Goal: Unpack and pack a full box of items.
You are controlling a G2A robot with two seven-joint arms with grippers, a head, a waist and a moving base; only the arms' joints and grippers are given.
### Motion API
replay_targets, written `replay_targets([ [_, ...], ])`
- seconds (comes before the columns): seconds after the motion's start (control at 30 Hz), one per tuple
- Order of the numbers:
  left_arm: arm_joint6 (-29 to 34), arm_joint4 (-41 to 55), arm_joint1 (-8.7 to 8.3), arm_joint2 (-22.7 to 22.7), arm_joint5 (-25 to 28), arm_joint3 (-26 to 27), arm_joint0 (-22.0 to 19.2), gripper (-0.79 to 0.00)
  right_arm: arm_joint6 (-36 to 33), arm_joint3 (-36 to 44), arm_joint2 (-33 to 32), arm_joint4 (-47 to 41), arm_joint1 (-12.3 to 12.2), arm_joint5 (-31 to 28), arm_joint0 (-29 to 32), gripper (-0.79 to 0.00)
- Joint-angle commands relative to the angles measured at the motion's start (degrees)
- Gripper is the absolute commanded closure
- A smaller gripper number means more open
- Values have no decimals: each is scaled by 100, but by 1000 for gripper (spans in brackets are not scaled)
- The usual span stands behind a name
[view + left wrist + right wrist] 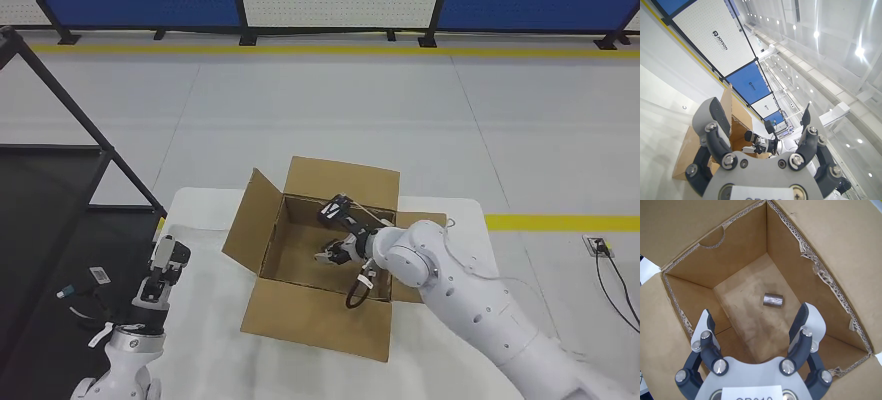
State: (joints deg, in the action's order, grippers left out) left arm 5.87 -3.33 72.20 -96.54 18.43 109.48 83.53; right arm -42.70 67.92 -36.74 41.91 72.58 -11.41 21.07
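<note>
Metal cylinder apart from box walls

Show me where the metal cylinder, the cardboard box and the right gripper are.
metal cylinder [773,300], right wrist view, curved side.
cardboard box [315,322], top view, near outer wall.
right gripper [755,308], right wrist view, midway between fingertips.

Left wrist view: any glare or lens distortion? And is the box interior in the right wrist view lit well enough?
Left wrist view: ceiling lamps flare into bright blobs, and the ceiling beams bow, a wide-angle effect. Right wrist view: the cardboard box is evenly lit inside, without glare; the metal cylinder on its floor shows plainly.
</note>
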Motion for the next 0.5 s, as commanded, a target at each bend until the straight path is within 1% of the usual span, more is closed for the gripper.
replay_targets([
  [0.0,0,0,0,0,0,0,0,-785,0,0,0,0,0,0,0,-785],
  [0.13,0,0,0,0,0,0,0,-785,24,-48,27,-42,22,-40,44,-785],
  [0.17,0,0,0,0,0,0,0,-785,-66,-190,49,-92,55,-13,3,-785],
  [0.2,0,0,0,0,0,0,0,-785,-177,-336,92,-118,109,150,-76,-785],
  [0.23,0,0,0,0,0,0,0,-785,-258,-455,176,-161,180,241,-148,-785],
  [0.33,0,0,0,0,0,0,0,-785,-327,-1012,448,-334,422,112,-389,-785],
  [0.43,0,0,0,0,0,0,0,-785,-345,-1643,723,-523,720,48,-634,-785],
  [0.47,0,0,0,0,0,0,0,-785,-348,-1883,797,-589,828,128,-712,-785],
])
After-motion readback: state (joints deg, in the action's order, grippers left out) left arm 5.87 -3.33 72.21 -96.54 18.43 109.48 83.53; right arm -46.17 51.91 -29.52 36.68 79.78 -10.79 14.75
